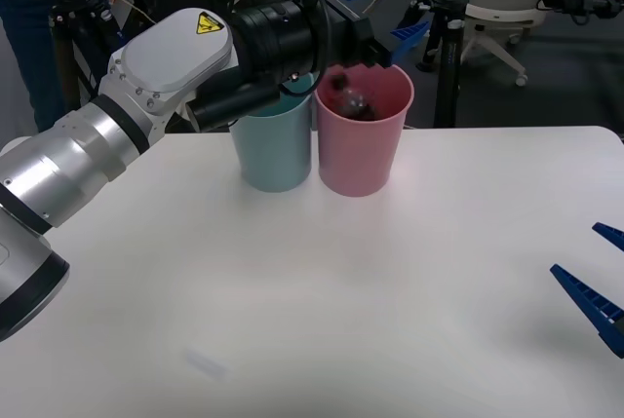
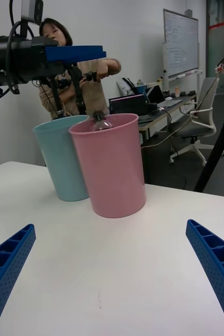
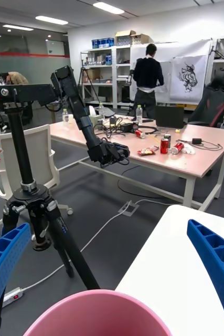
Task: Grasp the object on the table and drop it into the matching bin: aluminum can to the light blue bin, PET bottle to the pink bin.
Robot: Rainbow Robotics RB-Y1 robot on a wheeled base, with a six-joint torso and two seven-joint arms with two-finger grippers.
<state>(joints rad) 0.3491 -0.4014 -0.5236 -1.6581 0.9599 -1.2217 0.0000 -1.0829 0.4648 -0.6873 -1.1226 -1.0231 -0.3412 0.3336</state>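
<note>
While the left arm reaches over the two bins, the scene reads as follows.

Left gripper (image 1: 390, 43): at about 12 o'clock on the surface, above the mouth of the pink bin; its blue ribbed fingers (image 3: 216, 262) are spread apart and released, with nothing between them.

Small clear ribbed plastic bottle with black cap and dark brownish liquid (image 1: 348, 96): inside the mouth of the pink bin, tilted, its upper part poking just above the rim in the right wrist view (image 2: 99, 122); free of the gripper.

Tall pink tapered plastic bin with rolled rim (image 1: 363, 145): upright at 12 o'clock on the surface, toward the far edge; its rim sits directly below the left gripper in the left wrist view (image 3: 98, 312).

Tall light blue tapered plastic bin with rolled rim (image 1: 275, 150): upright, just beside the pink bin on its 9 o'clock side, the two touching or nearly so; partly covered by the left arm.

Large plain white flat surface (image 1: 322, 311): carries both bins.

Right gripper (image 1: 600, 286): high over the surface at about 4 o'clock, well apart from the bins; its blue ribbed fingers (image 2: 216, 268) are wide apart, released and holding nothing.
</note>
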